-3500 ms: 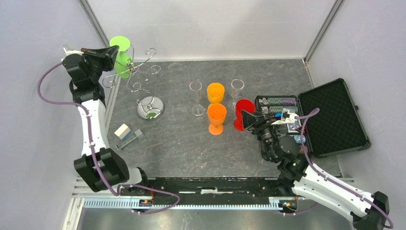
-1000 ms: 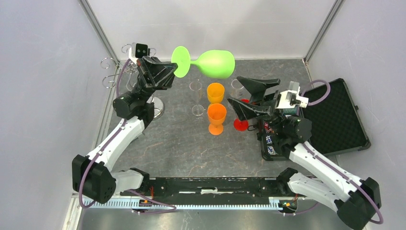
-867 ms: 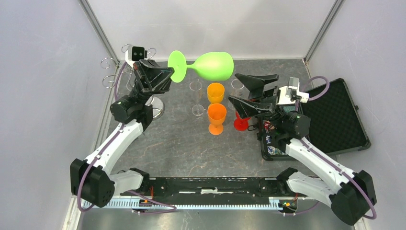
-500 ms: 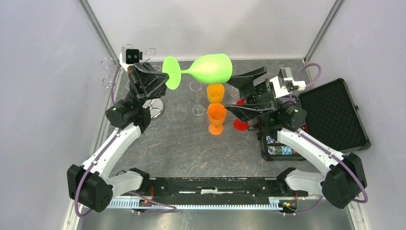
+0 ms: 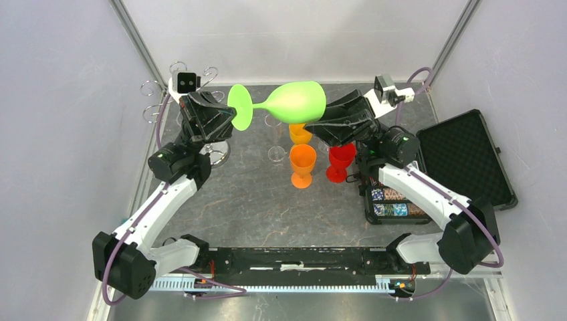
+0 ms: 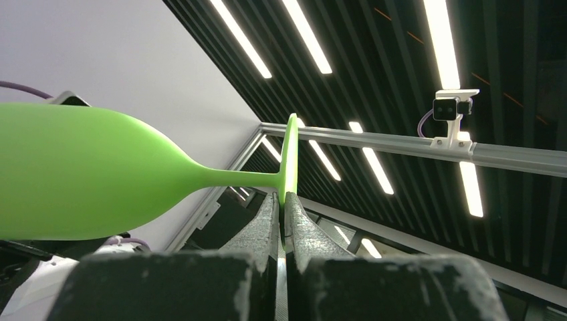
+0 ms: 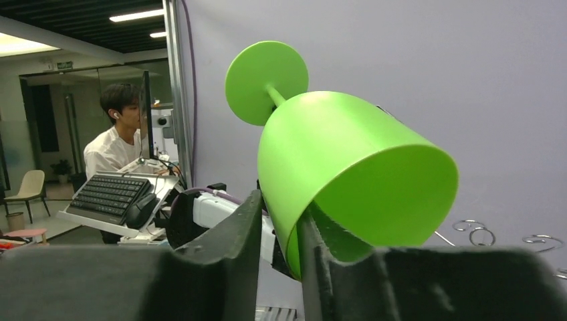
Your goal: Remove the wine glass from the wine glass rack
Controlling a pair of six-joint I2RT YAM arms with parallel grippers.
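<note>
The green wine glass hangs on its side above the table, foot to the left, bowl mouth to the right. My left gripper is shut on the rim of the foot disc. My right gripper is closing over the bowl's rim, one finger inside the bowl and one outside. The wine glass rack stands behind my left arm, its curled hooks bare and its base partly hidden. Its hooks also show in the right wrist view.
Two orange glasses, a red glass and clear glasses stand mid-table under the held glass. An open black case with poker chips lies at the right. Grey walls close in on both sides.
My right gripper rose toward the back left to the bowl, and its jaws went from wide open to partly closed over the rim. The left arm shifted the glass toward the middle.
</note>
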